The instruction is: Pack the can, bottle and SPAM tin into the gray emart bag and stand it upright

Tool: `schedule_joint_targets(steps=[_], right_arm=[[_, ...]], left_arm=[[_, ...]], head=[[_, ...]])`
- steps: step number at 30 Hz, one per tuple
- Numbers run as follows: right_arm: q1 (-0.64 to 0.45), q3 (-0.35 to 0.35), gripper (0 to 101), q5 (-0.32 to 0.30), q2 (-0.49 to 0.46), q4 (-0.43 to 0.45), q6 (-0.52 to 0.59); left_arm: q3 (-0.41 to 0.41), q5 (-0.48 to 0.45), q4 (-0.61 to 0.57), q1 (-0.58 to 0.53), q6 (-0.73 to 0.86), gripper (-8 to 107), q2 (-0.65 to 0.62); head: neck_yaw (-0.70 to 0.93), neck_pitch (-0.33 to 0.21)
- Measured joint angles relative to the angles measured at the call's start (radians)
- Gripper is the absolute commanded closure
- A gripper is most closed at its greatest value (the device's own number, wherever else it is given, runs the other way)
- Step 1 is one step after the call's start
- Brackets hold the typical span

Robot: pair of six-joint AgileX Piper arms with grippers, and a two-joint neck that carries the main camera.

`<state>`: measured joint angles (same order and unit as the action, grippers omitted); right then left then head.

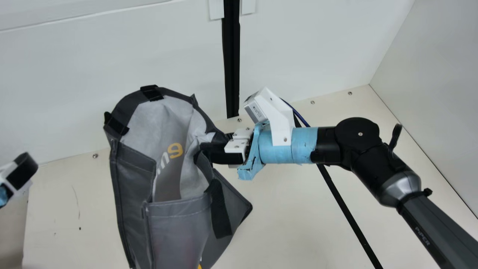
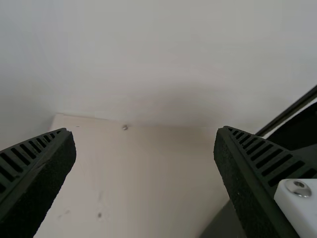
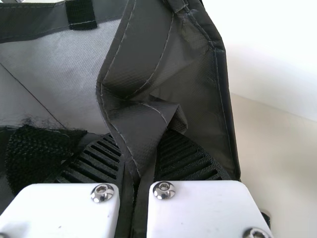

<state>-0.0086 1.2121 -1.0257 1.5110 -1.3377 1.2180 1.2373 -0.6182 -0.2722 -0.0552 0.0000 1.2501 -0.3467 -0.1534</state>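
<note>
At the right side of the bag point(image 1: 132, 175): right claw point(image 3: 141, 141), clamped on its edge. Left of the bag: left claw point(image 2: 144, 132), spread, empty. Gripped at 1 side only — the bag may twist and tip.

The cream table point(image 1: 298, 216) apparently bears the open gray emart bag point(image 1: 179, 231).

From here I see the gray emart bag point(image 1: 130, 164) gaping open, its lining pale, a black strap point(image 1: 220, 209) down one side. The right gripper point(image 1: 220, 152) pinches that side near the rim; the left gripper point(image 1: 20, 172) is apart from it, over at the left edge.
</note>
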Motion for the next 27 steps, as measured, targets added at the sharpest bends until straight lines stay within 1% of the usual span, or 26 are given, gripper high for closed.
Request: schedule_joint_targets(steps=[4,7,11,14,17,20,27], right_arm=[[0.0,0.0,101,0.0,0.0,0.0,0.0],[0.0,0.0,101,0.0,0.0,0.0,0.0],[0.0,0.0,101,0.0,0.0,0.0,0.0],[0.001,-0.008,101,0.004,-0.027,0.028,-0.027],[-0.011,-0.008,101,0.006,-0.047,0.034,-0.04],[-0.028,-0.014,101,0.03,-0.052,0.062,-0.051],[-0.074,-0.014,101,0.058,-0.073,0.108,-0.064]], left_arm=[[-0.002,-0.02,0.142,-0.005,-0.074,9,-0.002],[-0.002,-0.02,0.19,-0.005,-0.079,9,-0.002],[-0.002,-0.02,0.194,-0.005,-0.079,9,-0.002],[-0.002,-0.02,0.194,-0.005,-0.079,9,-0.002],[-0.002,-0.02,0.194,-0.005,-0.079,9,-0.002],[-0.002,-0.02,0.194,-0.005,-0.079,9,-0.002],[-0.002,-0.02,0.194,-0.005,-0.079,9,-0.002]], head=[[-0.002,0.0],[-0.002,0.0],[0.0,0.002],[-0.002,0.0],[-0.002,0.002],[0.0,0.0],[0.0,0.0]])
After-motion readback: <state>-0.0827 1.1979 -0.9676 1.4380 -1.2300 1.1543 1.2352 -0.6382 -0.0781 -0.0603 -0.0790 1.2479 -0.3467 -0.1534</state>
